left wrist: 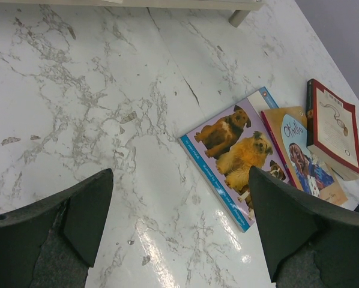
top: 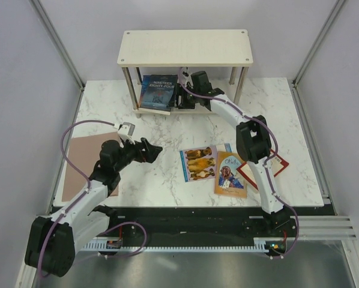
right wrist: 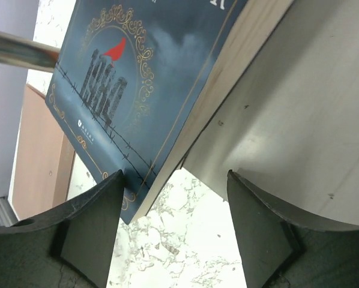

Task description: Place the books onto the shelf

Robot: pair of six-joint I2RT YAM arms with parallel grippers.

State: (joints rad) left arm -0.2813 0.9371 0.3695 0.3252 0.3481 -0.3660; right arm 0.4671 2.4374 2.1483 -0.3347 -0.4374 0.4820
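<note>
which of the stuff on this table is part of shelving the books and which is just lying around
For the job: shelf, dark blue 1984 book, dog book, tan Othello book, red-bordered book.

Just lying about: pinkish-brown sheet on the left.

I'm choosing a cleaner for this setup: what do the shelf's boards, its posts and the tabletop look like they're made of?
Shelf boards: cream, matte, wood-like; probably painted or laminated. Posts: bare silver metal with shiny streaks. Tabletop: glossy white marble pattern with grey veins; whether it is stone or printed laminate, I cannot tell.
</note>
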